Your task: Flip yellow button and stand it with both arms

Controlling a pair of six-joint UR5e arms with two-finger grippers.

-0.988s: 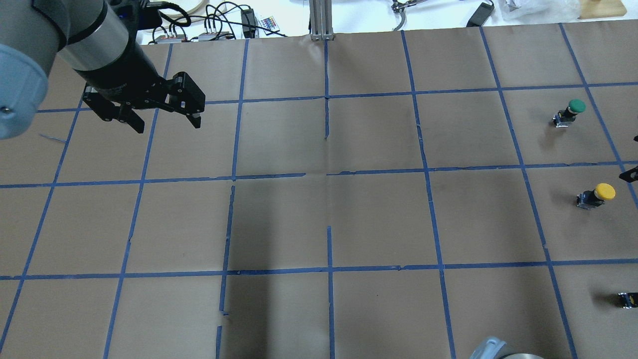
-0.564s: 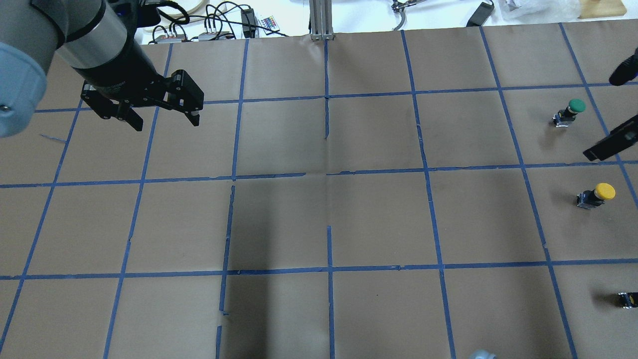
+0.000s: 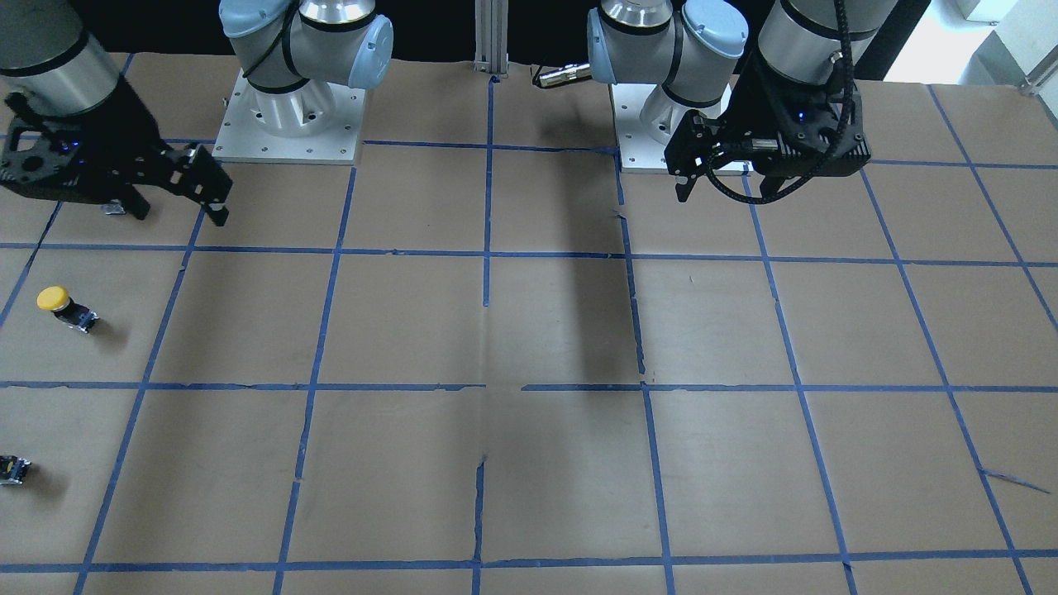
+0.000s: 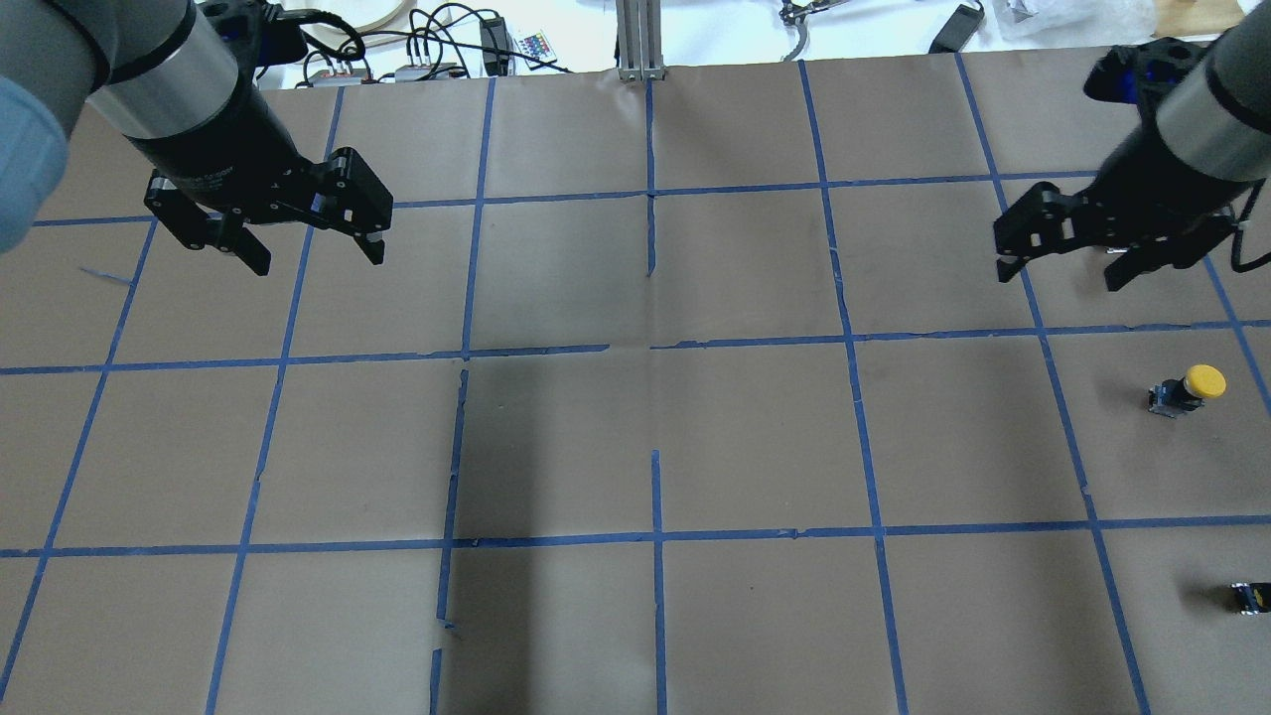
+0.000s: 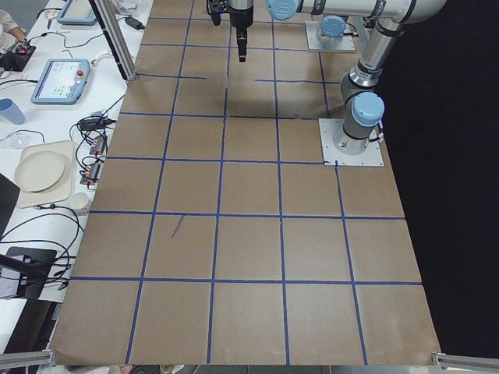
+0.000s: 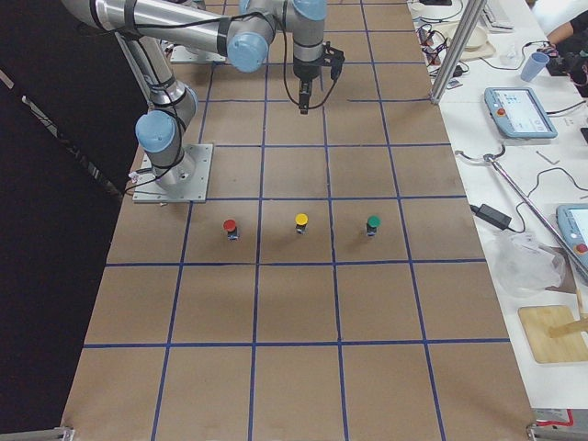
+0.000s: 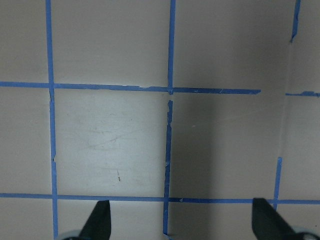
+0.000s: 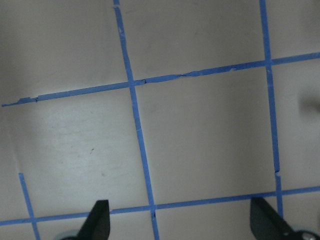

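Observation:
The yellow button (image 4: 1189, 388) appears to stand cap up on the brown paper at the table's right side; it also shows in the front view (image 3: 63, 307) and the right side view (image 6: 300, 221). My right gripper (image 4: 1059, 278) is open and empty, hovering one grid square beyond the button and apart from it, as the front view (image 3: 181, 216) also shows. My left gripper (image 4: 318, 262) is open and empty, high over the far left of the table, far from the button. Both wrist views show only taped paper between open fingers.
A red button (image 6: 230, 227) and a green button (image 6: 372, 223) flank the yellow one. In the overhead view my right gripper hides the green one. A small dark part (image 4: 1249, 596) lies at the right edge. Cables and a desk (image 4: 447, 40) border the far side.
My right arm has swung in from the right edge and now hovers over the square where the green button stood. My left gripper has drifted slightly left.

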